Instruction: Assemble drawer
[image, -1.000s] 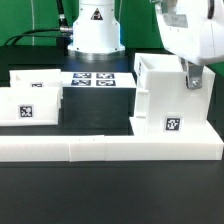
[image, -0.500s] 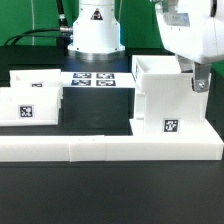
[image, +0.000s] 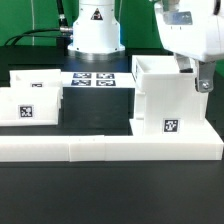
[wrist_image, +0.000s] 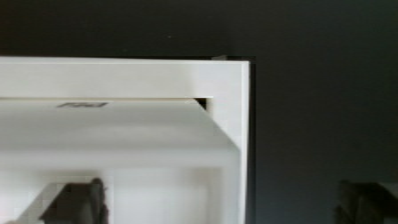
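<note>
The white cube-like housing (image: 160, 98) stands at the exterior view's right, its tag facing front. Two small open-topped trays lie at the left: the nearer tray (image: 30, 106) shows a tag, the farther tray (image: 32, 77) sits behind it. My gripper (image: 199, 79) hangs at the housing's upper right corner. In the wrist view the gripper (wrist_image: 222, 203) is open wide. One dark finger (wrist_image: 71, 200) is over the housing's inside (wrist_image: 125, 140), the other is over the dark table outside its wall. Nothing is held.
A long low white L-shaped wall (image: 110, 148) runs along the front of the parts. The marker board (image: 95, 80) lies flat behind, in front of the robot's base (image: 95, 28). The table is black.
The gripper has opened wide at the housing's right wall. The housing has shifted slightly; the trays have not moved.
</note>
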